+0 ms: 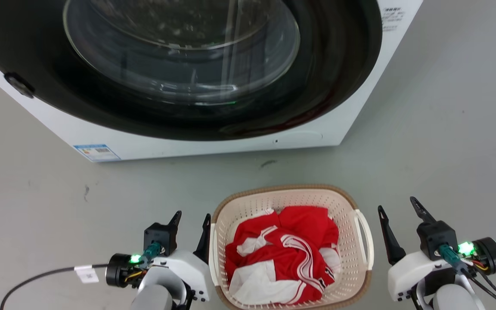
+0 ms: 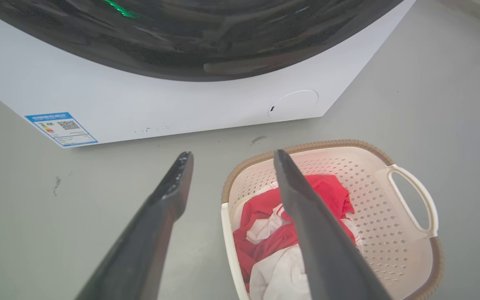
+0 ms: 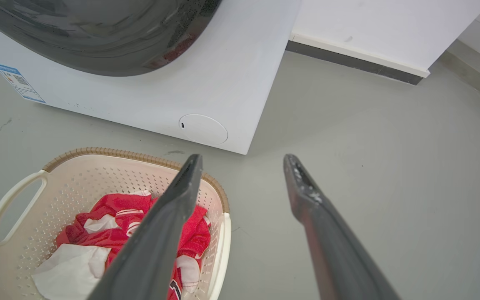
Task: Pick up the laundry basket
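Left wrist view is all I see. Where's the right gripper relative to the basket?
Observer: The right gripper is open, just outside the basket's right handle, apart from it.
Operator: Is my left gripper inside the basket?
Observer: No. From the head view the left gripper is open, outside the left handle.
Operator: What's right of the washer?
Observer: Grey floor, then a white wall with a dark baseboard.

1. The cream-white perforated plastic laundry basket (image 1: 348,224) is sitting on the grey floor (image 1: 446,150) before the white washing machine (image 1: 355,103).
2. A crumpled red-and-white garment (image 1: 282,254) is lying in it.
3. The dark-fingered left end effector (image 1: 191,215) and right end effector (image 1: 396,204) are flanking it.
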You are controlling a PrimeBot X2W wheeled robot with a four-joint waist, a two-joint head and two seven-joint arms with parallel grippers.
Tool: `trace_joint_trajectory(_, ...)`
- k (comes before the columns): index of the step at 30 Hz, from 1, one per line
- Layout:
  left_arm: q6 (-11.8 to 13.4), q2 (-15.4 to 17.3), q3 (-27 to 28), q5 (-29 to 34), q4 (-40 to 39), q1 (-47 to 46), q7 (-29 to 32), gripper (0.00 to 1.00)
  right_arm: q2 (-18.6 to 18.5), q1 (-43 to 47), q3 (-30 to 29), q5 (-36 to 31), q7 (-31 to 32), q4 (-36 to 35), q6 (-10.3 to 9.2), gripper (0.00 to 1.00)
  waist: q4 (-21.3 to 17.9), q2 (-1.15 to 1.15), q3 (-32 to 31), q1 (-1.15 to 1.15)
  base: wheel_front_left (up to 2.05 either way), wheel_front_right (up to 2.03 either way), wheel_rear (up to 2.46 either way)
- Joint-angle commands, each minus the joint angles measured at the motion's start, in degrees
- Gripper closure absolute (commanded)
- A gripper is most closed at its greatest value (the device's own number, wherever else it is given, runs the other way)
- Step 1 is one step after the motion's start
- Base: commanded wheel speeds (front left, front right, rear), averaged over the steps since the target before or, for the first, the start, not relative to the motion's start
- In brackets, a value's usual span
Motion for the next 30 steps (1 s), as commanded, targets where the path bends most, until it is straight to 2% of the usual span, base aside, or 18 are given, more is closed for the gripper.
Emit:
trace_joint_trajectory(1, -0.44, 0.12, -0.53, -0.56, 1.91, -2.12, -0.14, 0.0, -0.1, -1.73, -0.01, -0.43, -0.1, 1.67, -0.04, 0.0, -0.38, 0.0, 2.82, -0.01, 0.0, 0.0, 0.0)
trace_joint_trajectory(15, -1.7, 0.12, -7.02, -7.92, 19.09, -13.88, -0.14, 0.0, -0.49, -12.55, -0.27, -3.2, -0.1, 16.94, -0.04, 0.0, -0.33, 0.0, 14.51, -0.01, 0.0, 0.0, 0.0)
trace_joint_trajectory(30, -2.3, 0.12, -12.92, -12.95, 26.64, -21.96, -0.14, 0.0, -1.43, -22.69, -2.28, -5.84, -0.1, 30.36, -0.04, 0.0, -0.07, 0.0, 24.32, -0.01, 0.0, 0.0, 0.0)
